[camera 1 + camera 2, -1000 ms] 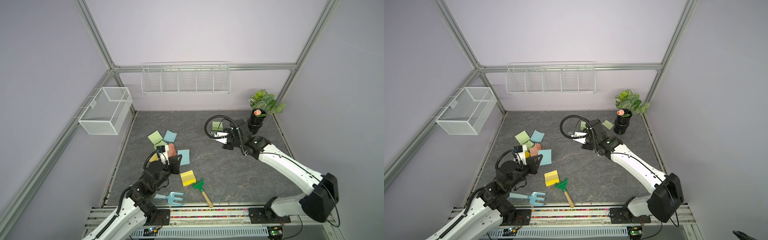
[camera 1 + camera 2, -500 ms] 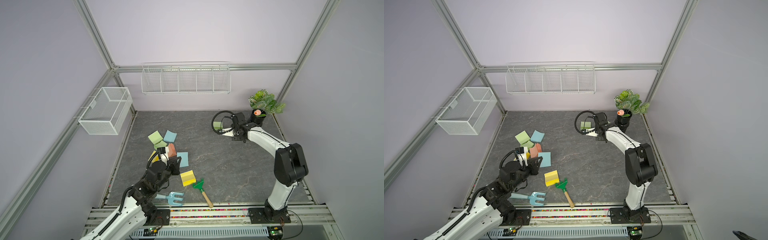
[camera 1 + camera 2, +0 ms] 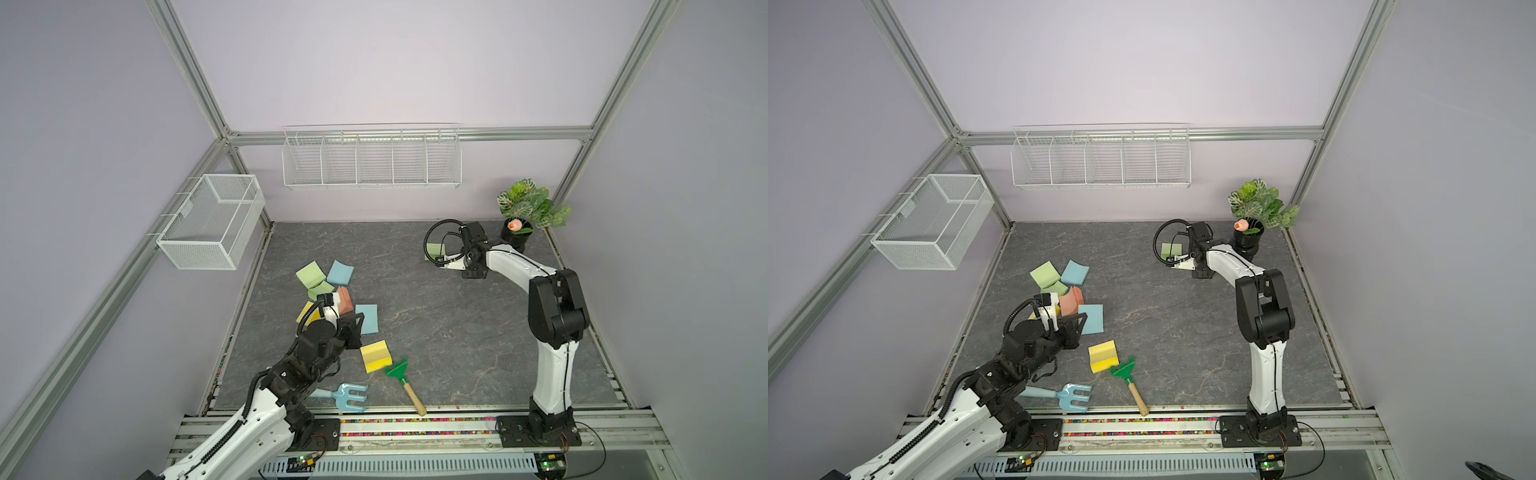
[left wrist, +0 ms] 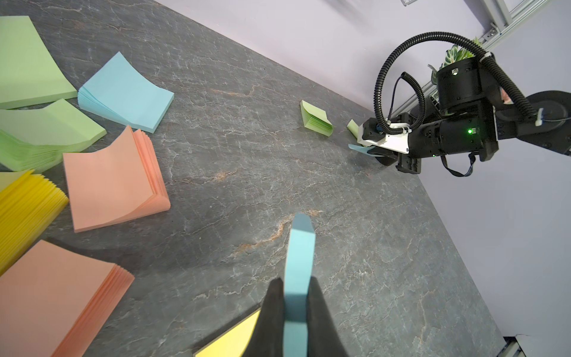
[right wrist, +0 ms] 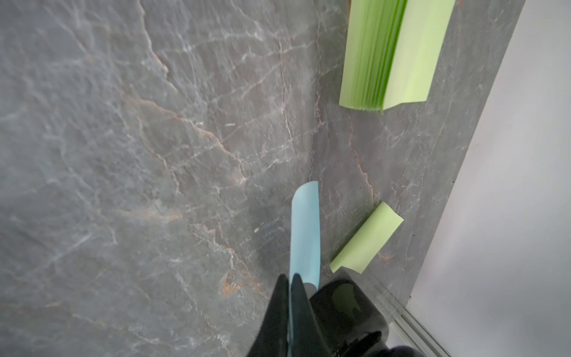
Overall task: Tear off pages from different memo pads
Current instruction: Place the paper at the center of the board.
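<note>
- Left tool [image 4: 295, 279] is seen clamped on blue paper [image 4: 299, 247], beside the memo pads [image 4: 111, 176].
- Farther off, right tool [image 5: 290, 278] is clamped on a blue page [image 5: 304, 228].
- One green page [image 5: 366, 238] is laid on the surface [image 5: 123, 154]; most pads are judged left to do.

The table [image 3: 457, 332] is dark grey, stone-patterned, laced with white and rusty veins, and the walls [image 3: 374, 62] are pale lilac. The memo pads are all pastels: a green pad [image 3: 311, 274], a light blue pad [image 3: 340, 272], a salmon pad [image 3: 345, 300], a yellow pad [image 3: 375, 355] and a second green pad [image 4: 315, 119]. I can see a pale blue page [image 4: 298, 262], a curled blue page [image 5: 305, 231] and a lime green page [image 5: 367, 238]. The rake [image 3: 397, 370] has a green head and a tan handle, and the fork [image 3: 351, 395] is baby blue. The plant [image 3: 530, 203] has green leaves with pale veins, a peach bud [image 3: 515, 224] and a black pot [image 3: 517, 239]. The wire rack [image 3: 372, 160] and mesh basket [image 3: 212, 222] are white
</note>
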